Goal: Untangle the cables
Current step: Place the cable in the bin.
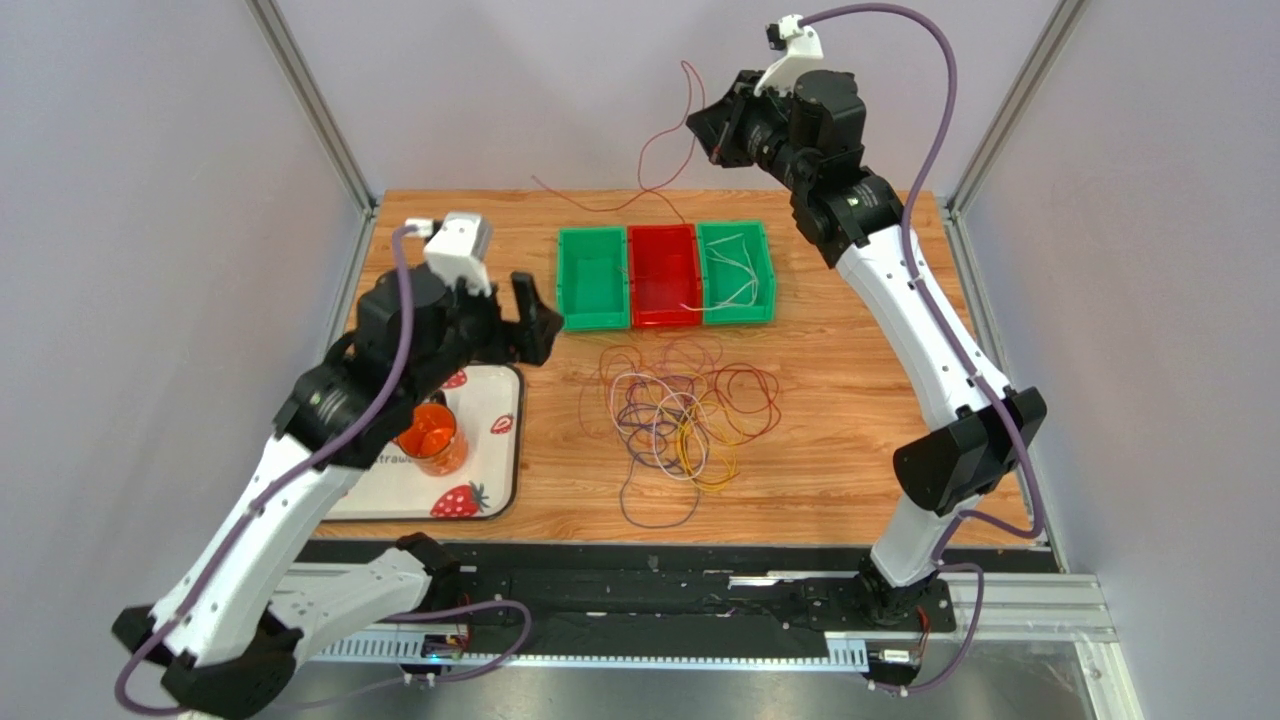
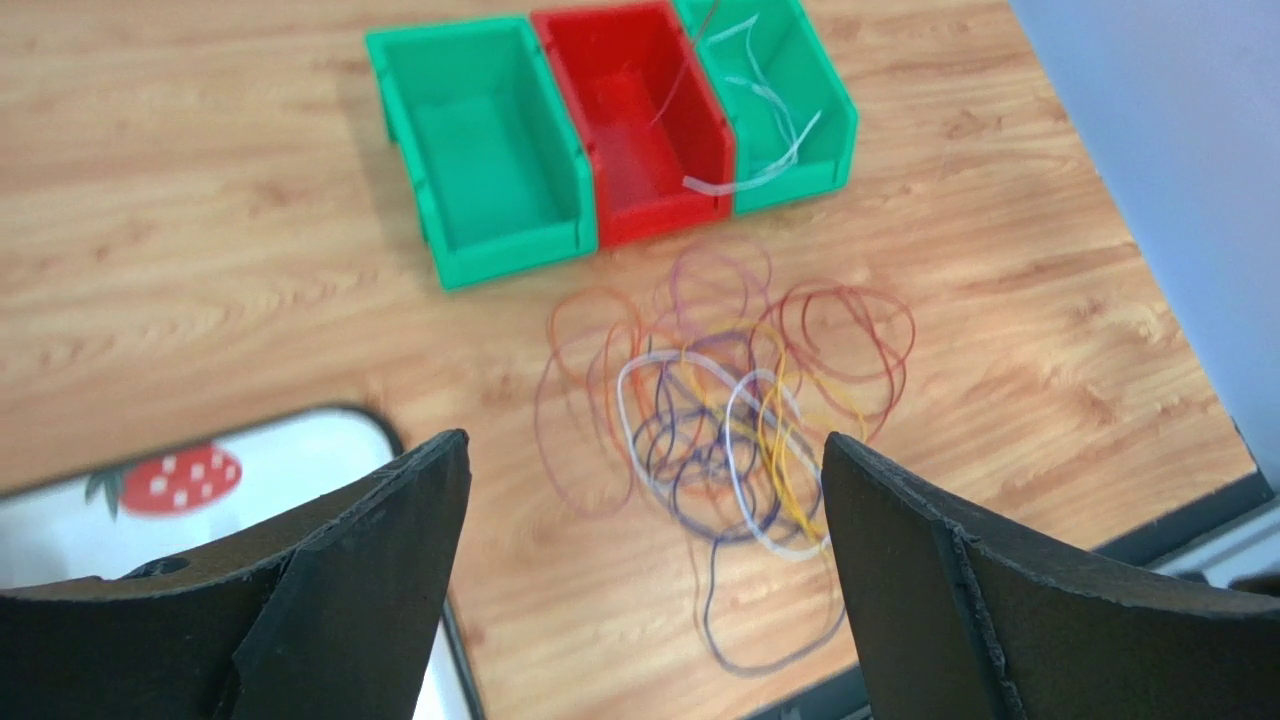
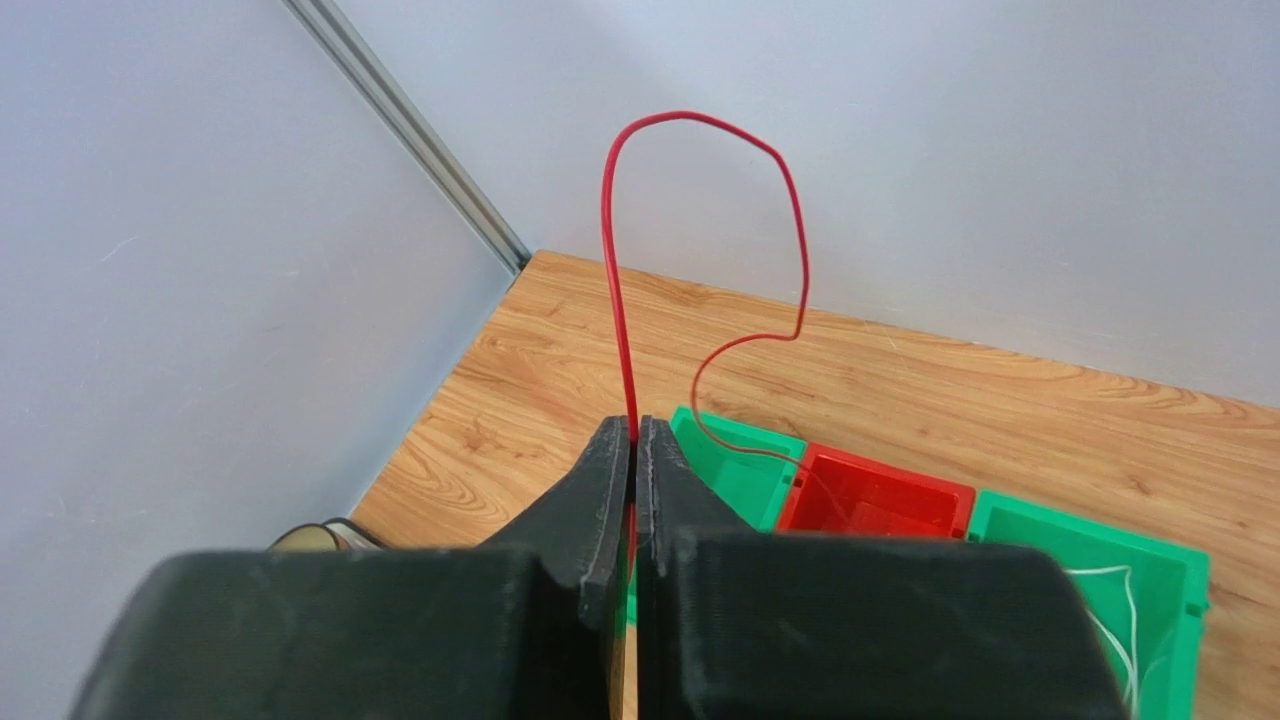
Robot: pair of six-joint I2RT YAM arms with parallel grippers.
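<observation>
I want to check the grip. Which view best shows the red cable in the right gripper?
The right wrist view: the red cable rises from the shut right gripper, sharp against the wall. The top view shows it thin and faint; the left wrist view does not show it clearly.

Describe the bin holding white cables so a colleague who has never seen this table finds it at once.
On the wooden table, just beyond the tangled cables, a left green bin, a red bin and a right green bin stand in a row. You want the right green bin. Unlike the empty left one, it holds white cables.
</observation>
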